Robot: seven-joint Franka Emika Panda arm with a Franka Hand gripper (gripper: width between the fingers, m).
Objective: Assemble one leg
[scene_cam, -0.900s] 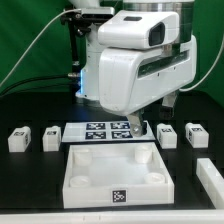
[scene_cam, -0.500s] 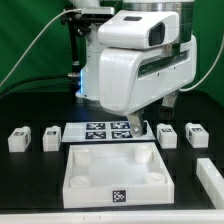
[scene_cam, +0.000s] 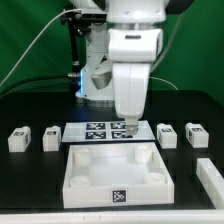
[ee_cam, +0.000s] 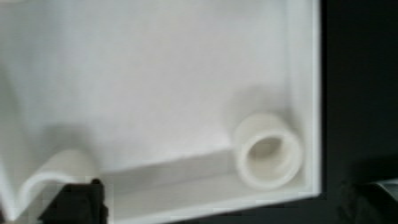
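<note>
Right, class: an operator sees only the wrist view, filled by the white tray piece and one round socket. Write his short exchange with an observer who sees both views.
Operator: I see only the tray piece. What else is out there?
Observer: At the exterior view's left, an outer leg and an inner leg; at its right, another inner leg and outer leg.
Operator: Where does the gripper hang?
Observer: Near the tray piece's far edge, hiding part of the marker board.

Legs [scene_cam: 17, 138] flanking marker board [scene_cam: 97, 130], tray [scene_cam: 90, 186] before it
</note>
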